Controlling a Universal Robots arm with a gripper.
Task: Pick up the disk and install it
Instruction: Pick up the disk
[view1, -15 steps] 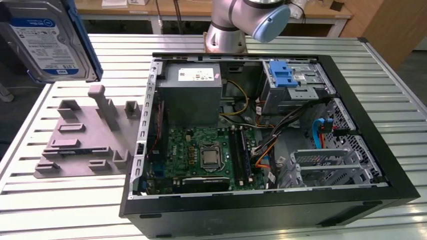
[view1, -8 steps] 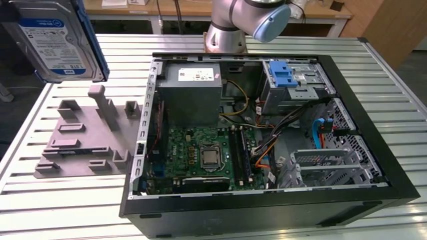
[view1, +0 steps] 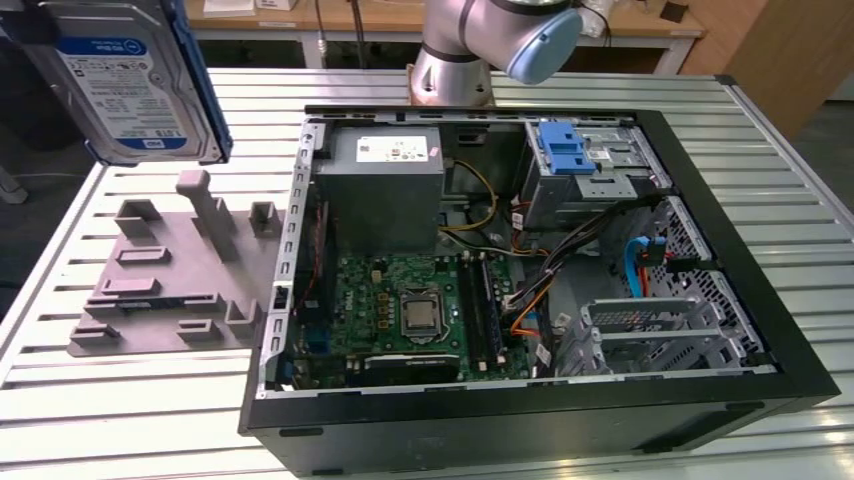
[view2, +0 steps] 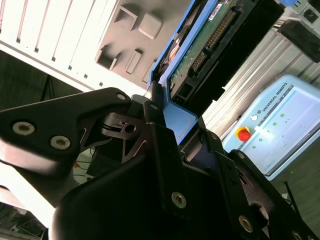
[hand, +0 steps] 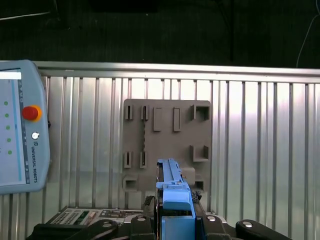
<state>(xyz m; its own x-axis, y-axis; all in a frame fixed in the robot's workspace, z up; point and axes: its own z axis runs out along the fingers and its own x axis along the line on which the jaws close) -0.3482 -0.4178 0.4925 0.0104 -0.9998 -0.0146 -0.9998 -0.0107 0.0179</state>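
The disk (view1: 127, 85), silver with a blue-and-white label and a blue bracket, hangs high in the air at the exterior view's upper left, above the grey fixture plate (view1: 167, 270). In the second wrist view my gripper (view2: 177, 122) is shut on the disk (view2: 200, 45), its black fingers (view2: 152, 115) clamping the blue bracket edge. The first wrist view sees the disk (hand: 172, 192) edge-on in the gripper (hand: 175, 222), directly over the fixture plate (hand: 167, 142).
An open computer case (view1: 747, 290) lies on the slatted metal table (view1: 160, 410), with a motherboard (view1: 414, 310), a grey power supply box (view1: 387, 185) and a drive cage with a blue latch (view1: 567, 150). A teach pendant (hand: 20, 125) rests beside the plate. The arm's base (view1: 454, 60) stands behind the case.
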